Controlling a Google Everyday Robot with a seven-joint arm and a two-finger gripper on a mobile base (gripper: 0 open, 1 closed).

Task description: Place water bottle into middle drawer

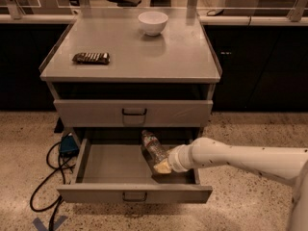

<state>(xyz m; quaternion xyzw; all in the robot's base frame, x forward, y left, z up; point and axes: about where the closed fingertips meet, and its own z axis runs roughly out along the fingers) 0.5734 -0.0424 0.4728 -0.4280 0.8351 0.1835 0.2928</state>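
Down in the lower half of the frame, the wide shallow grey metal middle drawer (96, 193) of the grey cabinet (211, 88) stands pulled out, its flat front with a small dark centre handle (134, 196) nearest the bottom edge. A thick white arm (240, 158) reaches in from the lower right and ends at the gripper (162, 166), which sits over the right part of the drawer's floor. The pale yellowish fingers (165, 165) are closed around the bottom end of the small clear ribbed plastic water bottle (153, 148). The bottle is tilted, its white cap pointing up and to the left toward the back of the drawer, and its body lies inside the drawer's outline. Whether its base touches the drawer floor cannot be told.

Just above, the matching upper drawer (96, 112) is shut. On the cabinet's flat grey surface (144, 52) a round white bowl (153, 22) sits near the back edge at upper centre, and a dark flat snack packet (91, 57) lies toward the left side, well apart from the bowl.

At lower left, beside the cabinet, a small blue box (67, 145) rests on the speckled floor (250, 206), with black cables (45, 177) looping from it. Strips of blue tape (48, 223) mark the floor at the bottom left edge.
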